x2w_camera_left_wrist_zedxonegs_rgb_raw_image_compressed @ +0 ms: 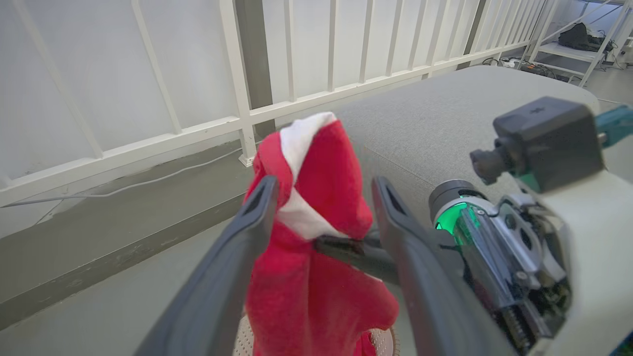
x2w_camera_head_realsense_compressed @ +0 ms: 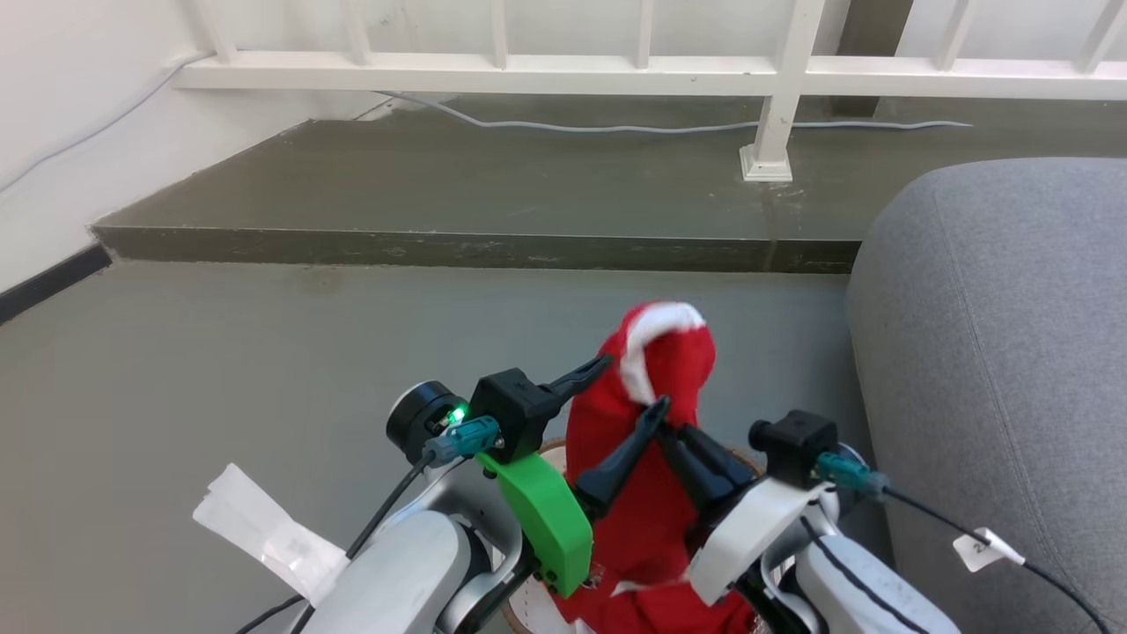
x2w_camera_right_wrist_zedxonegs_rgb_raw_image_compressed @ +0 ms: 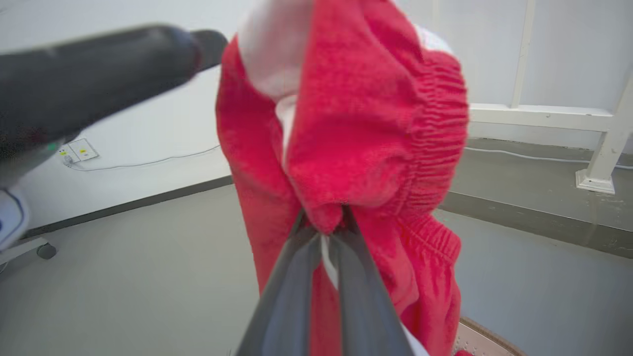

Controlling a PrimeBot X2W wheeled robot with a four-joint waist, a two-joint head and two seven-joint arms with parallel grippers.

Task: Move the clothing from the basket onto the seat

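Your right claw [x2w_camera_right_wrist_zedxonegs_rgb_raw_image_compressed: 324, 225] pinches tight on the clothing [x2w_camera_head_realsense_compressed: 656, 352] above the basket [x2w_camera_left_wrist_zedxonegs_rgb_raw_image_compressed: 383, 341] | your left claw [x2w_camera_left_wrist_zedxonegs_rgb_raw_image_compressed: 324, 185] gapes wide, straddling it.

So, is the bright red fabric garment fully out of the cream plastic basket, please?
Partly out: the right gripper holds the garment bunched above the basket, its lower end hanging inside the rim.

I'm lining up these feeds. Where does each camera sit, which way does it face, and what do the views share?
Head view: on the head, facing forward and down at the floor; left gripper open, right gripper shut on the clothing, seat at right.
Left wrist view: on the left wrist, facing the seat along its own spread fingers.
Right wrist view: on the right wrist, facing a wall along its own closed fingers.
All share the clothing above the basket.
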